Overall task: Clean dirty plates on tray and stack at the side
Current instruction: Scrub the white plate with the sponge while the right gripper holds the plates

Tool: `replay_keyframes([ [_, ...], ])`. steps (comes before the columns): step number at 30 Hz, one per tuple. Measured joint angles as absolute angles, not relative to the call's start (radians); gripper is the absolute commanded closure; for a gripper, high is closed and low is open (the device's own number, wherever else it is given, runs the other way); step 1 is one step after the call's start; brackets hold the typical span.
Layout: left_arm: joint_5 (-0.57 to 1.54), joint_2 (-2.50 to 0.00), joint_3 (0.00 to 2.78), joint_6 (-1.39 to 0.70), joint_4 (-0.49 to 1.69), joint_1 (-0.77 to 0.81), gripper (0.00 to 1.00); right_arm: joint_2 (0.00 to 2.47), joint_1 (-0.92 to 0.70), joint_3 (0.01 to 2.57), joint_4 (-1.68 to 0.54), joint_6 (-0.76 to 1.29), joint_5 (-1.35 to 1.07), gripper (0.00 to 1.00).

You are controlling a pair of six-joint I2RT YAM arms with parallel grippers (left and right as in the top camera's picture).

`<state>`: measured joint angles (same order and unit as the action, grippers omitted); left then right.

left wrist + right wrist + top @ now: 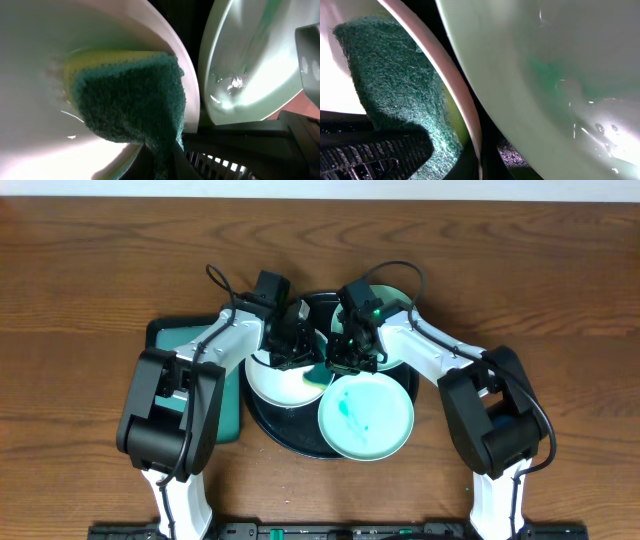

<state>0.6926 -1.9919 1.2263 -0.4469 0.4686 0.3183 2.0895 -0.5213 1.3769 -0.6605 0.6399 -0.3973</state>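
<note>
Both arms reach in over the round black tray in the middle of the wooden tabletop. All three plates sit on it, face up. The white plate is on the tray's left side. A mint plate streaked with teal lies at the near right, hanging out a little over the rim. The other mint plate is at the far side, mostly hidden under the right arm. Being round, they have no long axis to speak of.

The left gripper is pinching a sponge. The sponge reaches from the fingers onto the white plate's inner right edge, with its green scouring side facing the wrist camera and its yellow layer against the plate. The right gripper is pressed together just beside it, low between the white and mint plates. I can't tell whether it has hold of anything.

A dark green rectangular tray peeks out from under the left arm.
</note>
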Motion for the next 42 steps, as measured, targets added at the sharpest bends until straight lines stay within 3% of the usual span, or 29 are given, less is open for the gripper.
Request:
replay_keyframes([
  [11,0.516,-1.977,1.241,-0.48,0.521,0.342,0.93,2.09,-0.52,1.376,-0.669,0.648,-0.401,0.99],
  [23,0.105,-1.918,1.265,-0.467,0.711,0.279,0.93,2.09,-0.52,1.376,-0.67,0.651,-0.401,0.99],
  [29,0.001,-1.909,1.265,-0.455,0.755,0.263,0.93,2.09,-0.52,1.376,-0.67,0.651,-0.401,0.99],
  [34,0.051,-1.908,1.265,-0.433,0.775,0.258,0.94,2.09,-0.52,1.376,-0.67,0.651,-0.401,0.99],
  [42,0.488,-1.909,1.253,-0.355,0.752,0.231,0.93,2.09,-0.52,1.376,-0.67,0.651,-0.401,0.99],
])
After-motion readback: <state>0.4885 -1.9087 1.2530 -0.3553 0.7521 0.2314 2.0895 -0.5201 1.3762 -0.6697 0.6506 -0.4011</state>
